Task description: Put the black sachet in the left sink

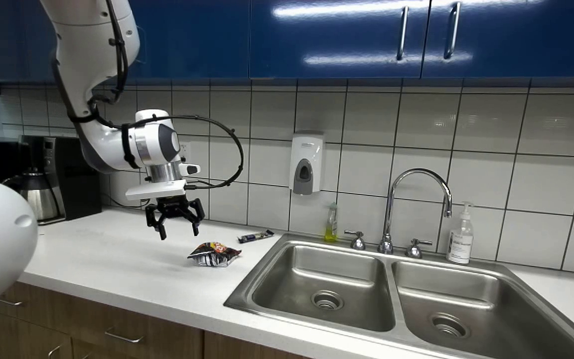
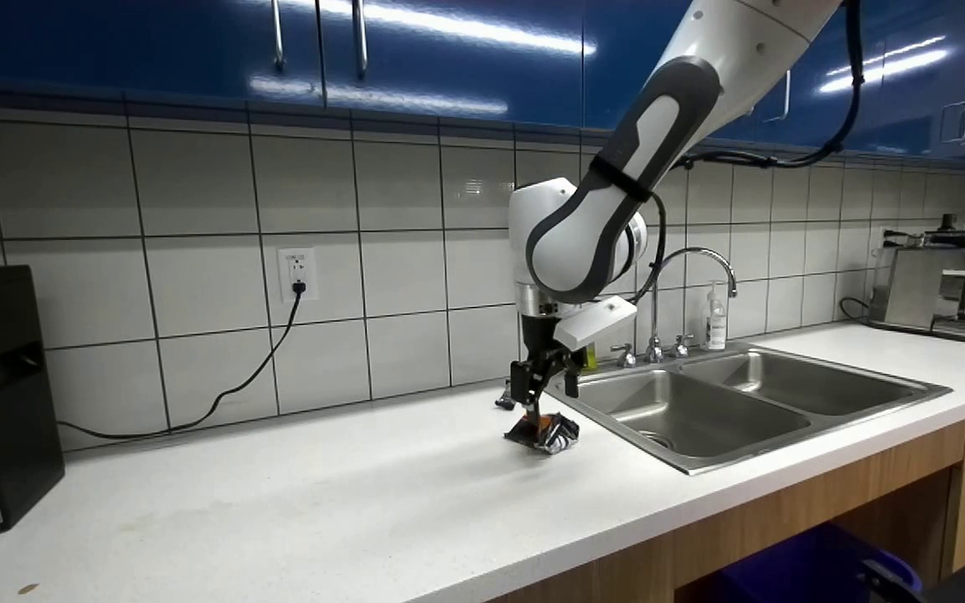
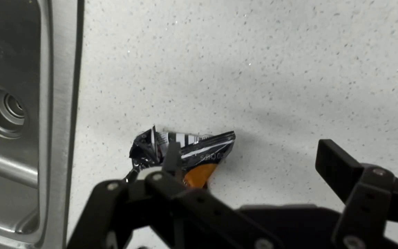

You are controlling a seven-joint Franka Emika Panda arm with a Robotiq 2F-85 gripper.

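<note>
In the wrist view, one finger of the black two-fingered gripper (image 3: pixel 250 152) hides part of the crinkled black sachet (image 3: pixel 204 155); of its upside-down lettering, CHIPS can be made out. A slim dark wrapper (image 2: pixel 505 400) near the back edge of the speckled white countertop (image 1: pixel 117 249) is partly masked in an exterior view, its print too small to read. The fingers stand wide apart, higher than the sachet and clear of it.

The sachet is rumpled and glossy, with an orange patch, white-and-black bars and pointed corners. It lies on the countertop, between front and back edges, near the rim of the left sink (image 1: pixel 292 291), a rectangular stainless-steel basin with a round drain (image 1: pixel 327 300). Large pale tiles (image 1: pixel 272 109) rise from the back edge to glossy blue cupboards (image 1: pixel 337 40); wood-fronted drawers (image 1: pixel 82 309) sit below the front edge
</note>
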